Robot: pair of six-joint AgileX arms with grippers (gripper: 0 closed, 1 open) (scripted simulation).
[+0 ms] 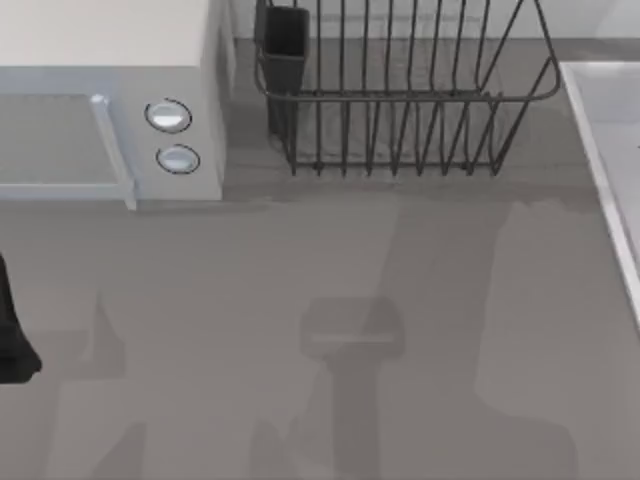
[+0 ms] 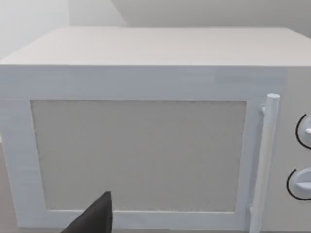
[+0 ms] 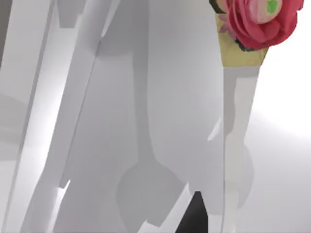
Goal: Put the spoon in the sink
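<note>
Right hand [image 3: 192,216] hangs nearest, grip impossible to tell, over the sink [image 1: 605,130] at far right. Spoon-shaped grey form [image 3: 146,187] below: spoon or shadow, unclear. Likely light, stiff, slick; pinch mid-handle. Left arm [image 1: 12,340] parked left.

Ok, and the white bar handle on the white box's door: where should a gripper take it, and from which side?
Grip the bar handle near its middle, coming straight from the front of the white box. The bar is upright and stands off the door beside the two knobs, so one finger could likely go on each side.
</note>
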